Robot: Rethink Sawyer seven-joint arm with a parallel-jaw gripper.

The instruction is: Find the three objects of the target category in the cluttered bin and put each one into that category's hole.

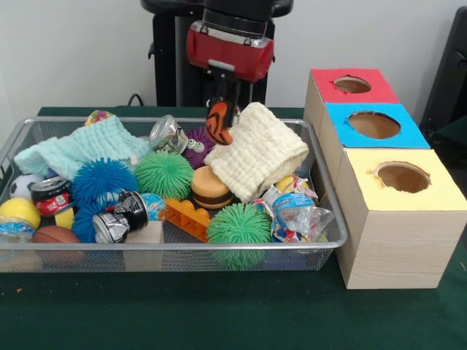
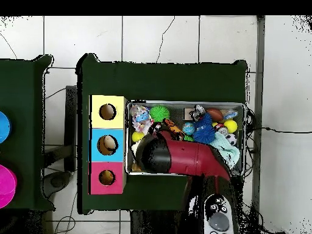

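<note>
My gripper [image 1: 222, 111] hangs over the far side of the wire mesh bin [image 1: 182, 248] and is shut on the orange black-striped tiger [image 1: 218, 124], which it holds just above the clutter, next to a cream cloth [image 1: 259, 149]. In the overhead view the red arm [image 2: 189, 157] covers the gripper, the tiger and part of the bin [image 2: 183, 104]. The red-topped box's round hole [image 1: 352, 84] is to the right of the bin and shows in the overhead view [image 2: 107, 177] too. No duck shows in either view.
The bin holds a mint cloth [image 1: 84, 146], green [image 1: 164, 173], blue [image 1: 102, 179] and purple [image 1: 195, 144] puff balls, crushed cans [image 1: 120, 219], a burger toy [image 1: 211, 188] and balls. The blue-topped hole [image 1: 373, 124] and yellow-topped hole [image 1: 403, 176] lie nearer the camera than the red one.
</note>
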